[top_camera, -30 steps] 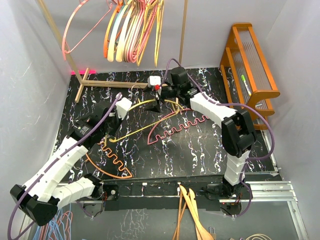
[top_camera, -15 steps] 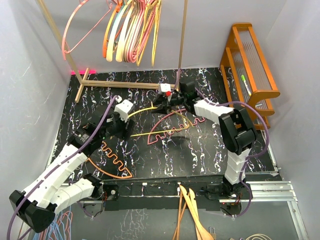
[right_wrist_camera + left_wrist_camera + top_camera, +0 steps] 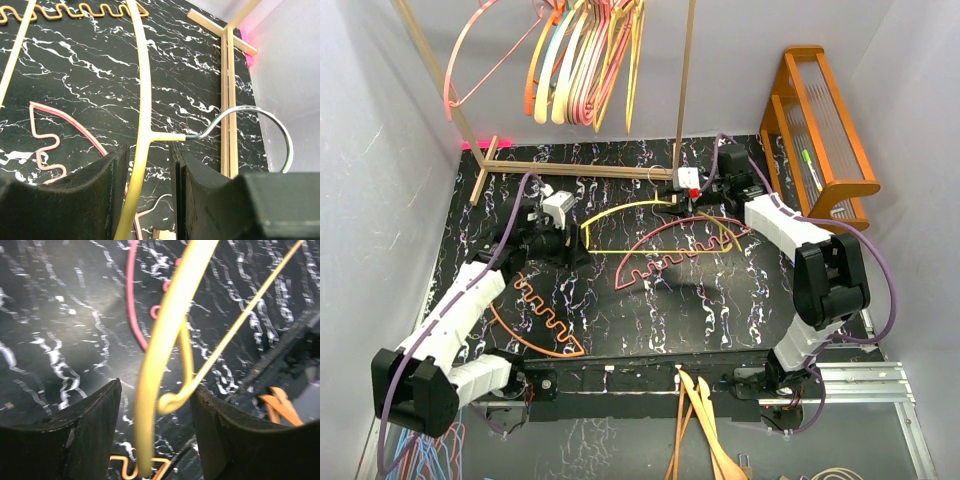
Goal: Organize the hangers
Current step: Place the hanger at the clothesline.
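A yellow hanger point(image 3: 620, 207) lies over the black marbled table, and my right gripper point(image 3: 676, 200) stands open around it beside its neck. In the right wrist view its bar point(image 3: 142, 90) runs between the fingers of that gripper point(image 3: 148, 150), with the metal hook point(image 3: 270, 117) beyond. My left gripper point(image 3: 570, 245) stands open around the hanger's left end point(image 3: 165, 325), the fingers of the gripper point(image 3: 157, 390) apart from it. A pink wavy-barred hanger point(image 3: 670, 262) and an orange one point(image 3: 545, 320) lie flat. Several hangers point(image 3: 580, 60) hang from the rack.
The rack's wooden post point(image 3: 685, 80) and base bar point(image 3: 550, 168) stand at the back. An orange wooden shelf point(image 3: 825, 130) fills the right side. Light wooden hangers point(image 3: 700, 410) and thin wire hangers point(image 3: 430, 450) lie below the table's near edge.
My left gripper opened off the yellow hanger and stayed at its left end. My right gripper carried the hanger right and now stands open near its hook.
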Controlling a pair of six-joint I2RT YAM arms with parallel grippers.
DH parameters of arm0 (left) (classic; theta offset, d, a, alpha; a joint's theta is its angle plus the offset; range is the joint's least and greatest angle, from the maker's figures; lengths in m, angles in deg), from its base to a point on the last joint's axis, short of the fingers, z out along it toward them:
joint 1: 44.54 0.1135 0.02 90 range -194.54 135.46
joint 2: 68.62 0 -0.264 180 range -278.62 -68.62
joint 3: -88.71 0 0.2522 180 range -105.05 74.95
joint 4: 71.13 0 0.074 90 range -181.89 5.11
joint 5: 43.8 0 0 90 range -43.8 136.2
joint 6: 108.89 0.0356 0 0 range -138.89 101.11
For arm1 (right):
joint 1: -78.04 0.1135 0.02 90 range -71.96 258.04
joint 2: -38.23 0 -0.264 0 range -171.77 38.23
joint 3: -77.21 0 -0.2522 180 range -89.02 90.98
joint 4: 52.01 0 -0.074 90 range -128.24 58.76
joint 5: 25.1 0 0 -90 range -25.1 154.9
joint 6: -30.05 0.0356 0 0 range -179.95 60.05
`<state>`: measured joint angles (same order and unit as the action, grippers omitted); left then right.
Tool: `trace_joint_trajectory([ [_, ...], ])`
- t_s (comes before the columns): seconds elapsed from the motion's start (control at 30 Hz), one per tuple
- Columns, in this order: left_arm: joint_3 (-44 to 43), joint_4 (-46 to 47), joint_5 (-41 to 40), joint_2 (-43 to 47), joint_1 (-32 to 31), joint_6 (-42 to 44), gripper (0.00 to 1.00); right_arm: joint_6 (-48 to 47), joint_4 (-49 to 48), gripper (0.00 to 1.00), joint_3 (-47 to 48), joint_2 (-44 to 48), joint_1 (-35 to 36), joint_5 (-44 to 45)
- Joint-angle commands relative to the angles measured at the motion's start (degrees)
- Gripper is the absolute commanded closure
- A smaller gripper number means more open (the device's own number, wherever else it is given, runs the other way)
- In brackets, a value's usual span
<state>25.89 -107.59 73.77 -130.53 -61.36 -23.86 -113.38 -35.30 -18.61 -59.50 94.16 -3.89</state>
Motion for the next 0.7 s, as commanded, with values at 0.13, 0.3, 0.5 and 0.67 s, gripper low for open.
trace_joint_trajectory([
  [0.13, -5.9, -0.3, 17.0, -4.0, 0.3, -0.2, 0.41, -19.4, 13.1, 0.92, 0.0, 3.8, 0.1, 0.1],
  [0.3, -7.1, -3.4, 17.9, -4.2, 0.5, 2.5, 0.67, -20.6, 13.3, 0.92, 0.2, 3.5, -0.4, 0.4],
  [0.5, -6.4, -3.6, 19.7, -3.6, 0.5, 3.1, 0.72, -21.3, 13.6, 0.92, 0.3, 3.3, -0.6, 0.1],
  [0.67, -6.9, -2.5, 25.1, -5.8, 0.6, 3.0, 1.0, -19.5, 14.0, 0.79, 1.2, 3.2, -0.6, -0.6],
])
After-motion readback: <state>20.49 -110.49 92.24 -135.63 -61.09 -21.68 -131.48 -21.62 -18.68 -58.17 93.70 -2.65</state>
